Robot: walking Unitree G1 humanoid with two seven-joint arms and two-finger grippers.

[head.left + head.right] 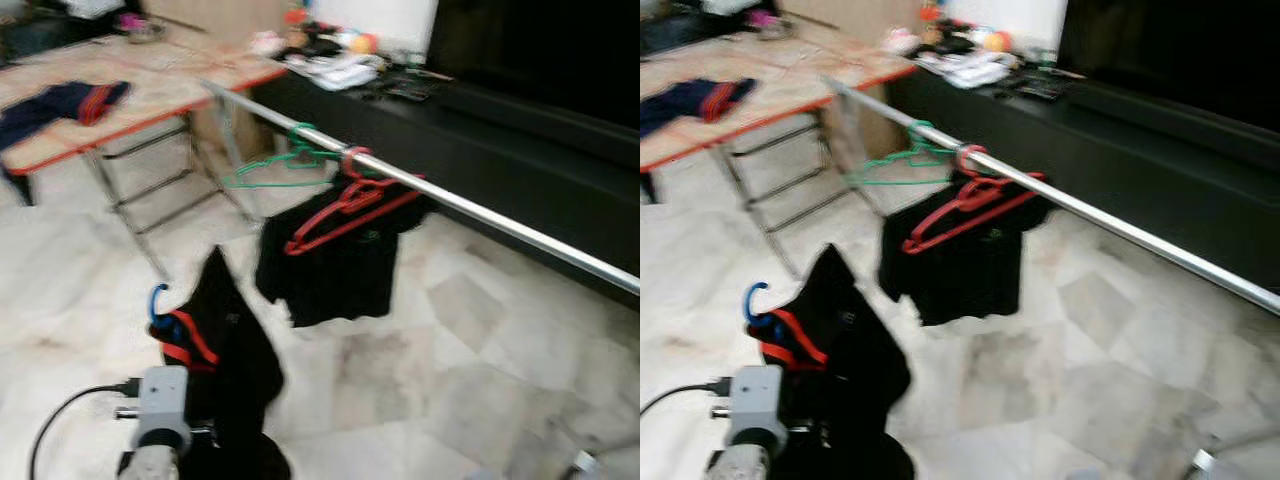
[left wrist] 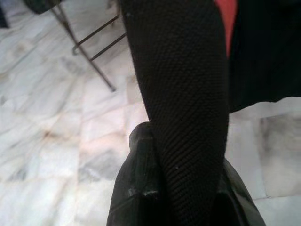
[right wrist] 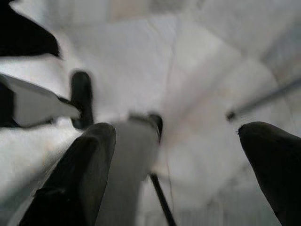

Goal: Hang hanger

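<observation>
Open marble floor [image 1: 420, 380] lies between the robot and the silver rail [image 1: 480, 215], which runs diagonally with bare length toward its right end. Left gripper [image 2: 181, 188], pinched on a black garment [image 1: 235, 350] carried on a hanger with a blue hook [image 1: 157, 300], sits low and short of the rail. On the rail: green hanger [image 1: 285, 165], empty red hanger [image 1: 345, 210] in front of black shirt [image 1: 335, 265]. Folding surface [image 1: 150, 85] stands behind left. Right gripper [image 3: 178, 155] fingers spread over floor.
</observation>
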